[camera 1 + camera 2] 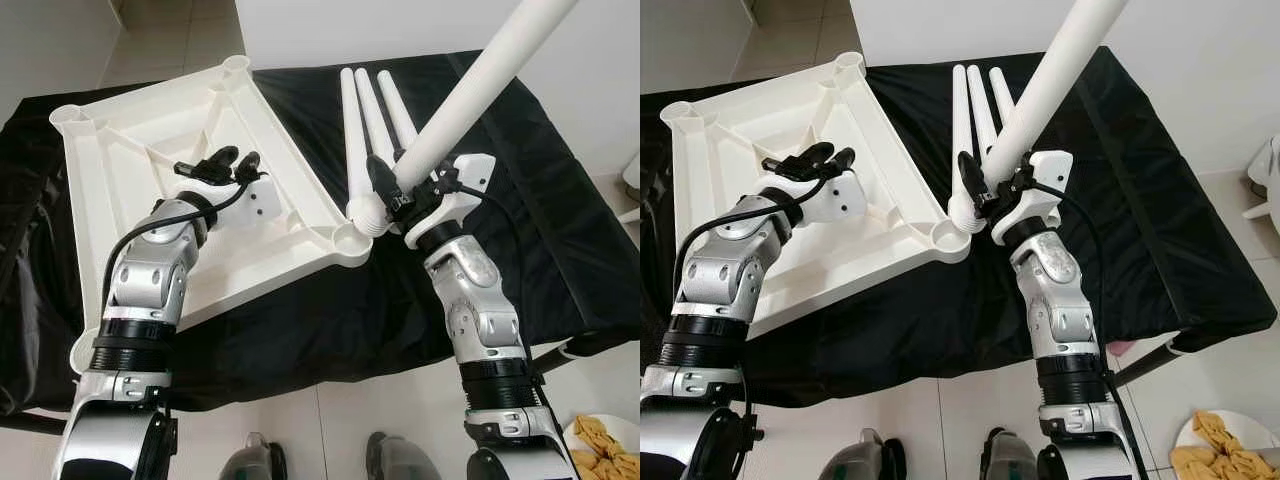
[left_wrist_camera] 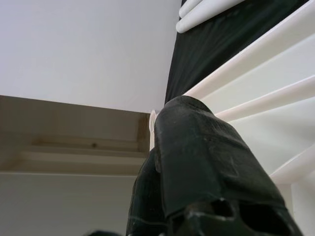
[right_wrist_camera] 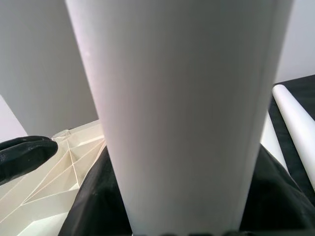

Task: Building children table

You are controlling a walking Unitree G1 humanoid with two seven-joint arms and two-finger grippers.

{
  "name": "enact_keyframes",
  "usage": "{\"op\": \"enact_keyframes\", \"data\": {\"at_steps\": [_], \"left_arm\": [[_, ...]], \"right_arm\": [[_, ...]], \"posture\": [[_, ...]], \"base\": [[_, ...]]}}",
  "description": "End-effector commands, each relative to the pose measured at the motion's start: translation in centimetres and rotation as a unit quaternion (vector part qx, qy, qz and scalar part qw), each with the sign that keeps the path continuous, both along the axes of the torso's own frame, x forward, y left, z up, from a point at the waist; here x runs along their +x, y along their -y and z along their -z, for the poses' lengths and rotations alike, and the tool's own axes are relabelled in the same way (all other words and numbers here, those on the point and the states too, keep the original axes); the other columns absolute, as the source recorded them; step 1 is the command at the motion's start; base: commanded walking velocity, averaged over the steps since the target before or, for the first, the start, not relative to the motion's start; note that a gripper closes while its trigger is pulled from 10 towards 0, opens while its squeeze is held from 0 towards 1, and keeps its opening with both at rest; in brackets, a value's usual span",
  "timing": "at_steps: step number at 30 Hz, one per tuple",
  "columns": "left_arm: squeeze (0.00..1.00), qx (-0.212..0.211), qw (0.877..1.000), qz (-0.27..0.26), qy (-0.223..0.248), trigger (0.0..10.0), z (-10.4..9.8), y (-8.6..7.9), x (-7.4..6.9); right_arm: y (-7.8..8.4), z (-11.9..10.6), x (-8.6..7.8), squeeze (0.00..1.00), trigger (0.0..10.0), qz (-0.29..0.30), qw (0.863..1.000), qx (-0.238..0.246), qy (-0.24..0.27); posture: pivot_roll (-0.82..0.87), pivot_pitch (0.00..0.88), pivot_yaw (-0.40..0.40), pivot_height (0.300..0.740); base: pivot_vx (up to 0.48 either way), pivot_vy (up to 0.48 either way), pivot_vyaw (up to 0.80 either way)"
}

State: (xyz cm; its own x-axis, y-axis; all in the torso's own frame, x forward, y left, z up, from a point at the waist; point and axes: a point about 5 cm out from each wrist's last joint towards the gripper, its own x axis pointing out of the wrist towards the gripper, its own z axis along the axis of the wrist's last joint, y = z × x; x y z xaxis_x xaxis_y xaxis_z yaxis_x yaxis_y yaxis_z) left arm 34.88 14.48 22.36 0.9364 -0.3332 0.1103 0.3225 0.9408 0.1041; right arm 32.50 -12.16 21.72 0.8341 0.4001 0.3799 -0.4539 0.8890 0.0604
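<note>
Right gripper (image 1: 392, 192) is clamped around a long white table leg (image 1: 470, 95), holding it tilted so its rounded lower end sits at the corner socket (image 1: 352, 238) of the tabletop; in the right wrist view the leg (image 3: 182, 113) is a smooth, matte, slightly tapering tube. Under everything lies a black cloth (image 1: 520, 210), wrinkled and faintly shiny, draped over the work surface. On it rests the upturned white tabletop (image 1: 120, 160), a rectangular moulded plastic piece with a raised rim, diagonal stiffening ribs and a round cup at each corner. Left gripper (image 1: 222, 163) lies over the ribbed underside near the middle of the tabletop, its black fingers (image 2: 197, 162) close together with nothing seen between them. Three more white legs (image 1: 372, 115) lie side by side on the cloth just beyond the right gripper, smooth rods with rounded tips. A round white object with a crumpled yellow-brown cloth on it sits on the pale tiled floor.
</note>
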Motion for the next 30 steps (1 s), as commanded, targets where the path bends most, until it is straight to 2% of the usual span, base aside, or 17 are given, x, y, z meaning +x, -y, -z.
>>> {"op": "enact_keyframes", "data": {"at_steps": [1, 30], "left_arm": [[0.00, -0.002, 1.000, -0.010, -0.007, 10.0, 0.10, -0.46, -0.12], [0.00, 0.012, 1.000, -0.009, -0.002, 10.0, 0.12, -0.12, -0.06]], "right_arm": [[-0.05, -0.26, 0.18, 0.00, 10.0, -0.006, 1.000, -0.001, 0.001], [-0.18, -0.02, 0.02, 0.00, 10.0, -0.010, 1.000, -0.012, -0.004]], "posture": [[-0.09, 0.130, 0.099, 0.740], [-0.09, 0.127, 0.089, 0.740]], "base": [[0.000, 0.000, 0.00], [0.000, 0.000, 0.00]]}}
